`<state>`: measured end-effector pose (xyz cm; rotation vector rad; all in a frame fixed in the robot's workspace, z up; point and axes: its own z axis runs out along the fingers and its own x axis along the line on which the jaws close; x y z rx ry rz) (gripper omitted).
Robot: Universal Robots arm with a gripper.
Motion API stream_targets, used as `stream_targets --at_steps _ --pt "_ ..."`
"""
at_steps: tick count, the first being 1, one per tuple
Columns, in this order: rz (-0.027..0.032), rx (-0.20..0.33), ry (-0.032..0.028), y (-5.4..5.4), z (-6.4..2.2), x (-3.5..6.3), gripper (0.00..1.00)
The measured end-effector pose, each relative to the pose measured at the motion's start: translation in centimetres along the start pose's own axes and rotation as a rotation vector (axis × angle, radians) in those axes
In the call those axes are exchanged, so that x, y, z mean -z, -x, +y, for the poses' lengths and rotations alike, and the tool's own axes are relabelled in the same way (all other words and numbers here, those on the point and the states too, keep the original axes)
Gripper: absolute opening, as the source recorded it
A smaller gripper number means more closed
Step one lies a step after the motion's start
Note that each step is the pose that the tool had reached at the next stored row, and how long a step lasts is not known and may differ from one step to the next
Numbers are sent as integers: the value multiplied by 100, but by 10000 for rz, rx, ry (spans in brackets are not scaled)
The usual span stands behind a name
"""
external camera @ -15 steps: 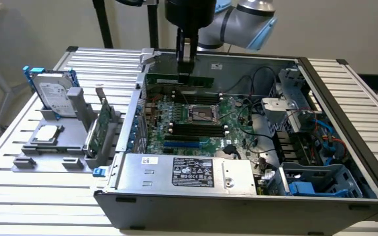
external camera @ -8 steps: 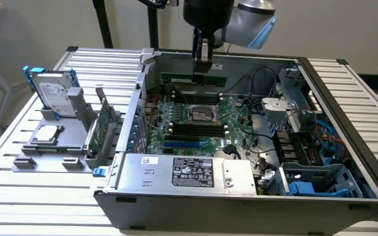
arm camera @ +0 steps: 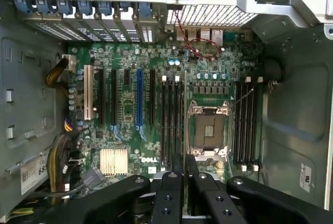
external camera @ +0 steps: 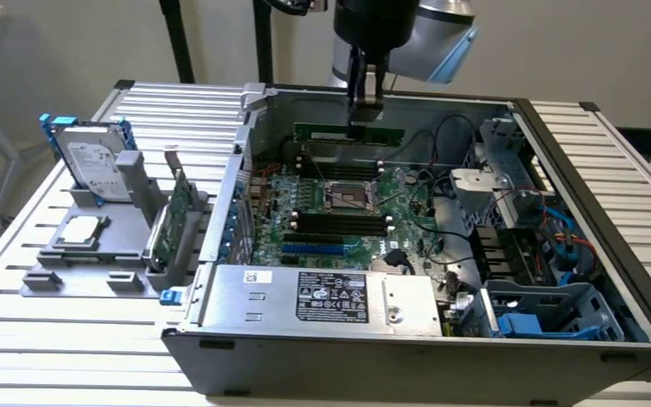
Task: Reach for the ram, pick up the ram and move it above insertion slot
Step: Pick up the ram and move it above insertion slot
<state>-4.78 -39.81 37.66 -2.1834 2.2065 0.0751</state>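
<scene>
In the exterior view my gripper hangs over the far part of the open computer case, shut on the ram. The ram is a thin green stick held level above the motherboard. In the wrist view the two black fingers stand close together around the ram, which I see edge-on as a dark thin strip. Below lie the long black insertion slots in parallel rows beside the processor socket, with a second bank on its other side. The near bank of slots also lies on the board.
The processor socket sits mid-board and a long blue slot lies near the power supply. Case walls surround the board. At the exterior view's left, a grey holder carries a hard drive and a bracketed green card.
</scene>
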Motion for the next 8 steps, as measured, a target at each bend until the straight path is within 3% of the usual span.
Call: stream_targets --at_steps 8 --pt "-4 -11 -12 1 0 -3 14"
